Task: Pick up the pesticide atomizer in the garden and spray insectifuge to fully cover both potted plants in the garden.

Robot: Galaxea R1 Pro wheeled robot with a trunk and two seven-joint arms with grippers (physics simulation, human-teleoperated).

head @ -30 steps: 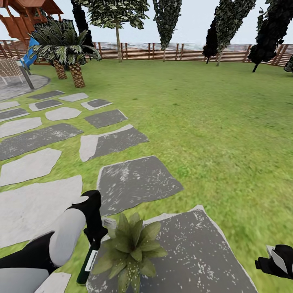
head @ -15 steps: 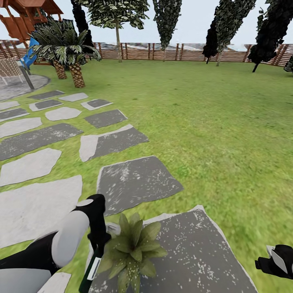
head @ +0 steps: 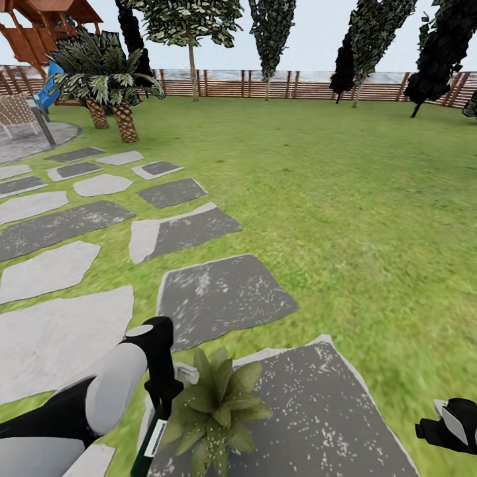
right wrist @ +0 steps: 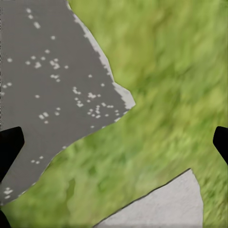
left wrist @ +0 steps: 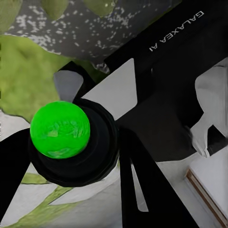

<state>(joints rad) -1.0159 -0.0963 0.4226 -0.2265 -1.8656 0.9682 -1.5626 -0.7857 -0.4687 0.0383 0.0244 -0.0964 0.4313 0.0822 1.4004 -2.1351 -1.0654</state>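
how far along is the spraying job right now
Done: the pesticide atomizer is picked up, held in the left gripper. In hand: it hangs right beside the potted plant on the stone slab. Left: no spray is visible, and the plant still needs covering.

Open green lawn ahead and to right: wide free room, nothing standing until brown slatted wooden fence and dark trees far back.
Low rosette of pointed speckled green leaves on dark grey stone slab, close in front: blocks low passage there.
Left gripper with slim dark-green bottle with white label just beside rosette's leaves, little gap.
Flat grey stepping slabs to left: no obstruction.
Palms with scaly trunks far left, well apart.
Right gripper over bare grass; fingers spread wide, free space between.
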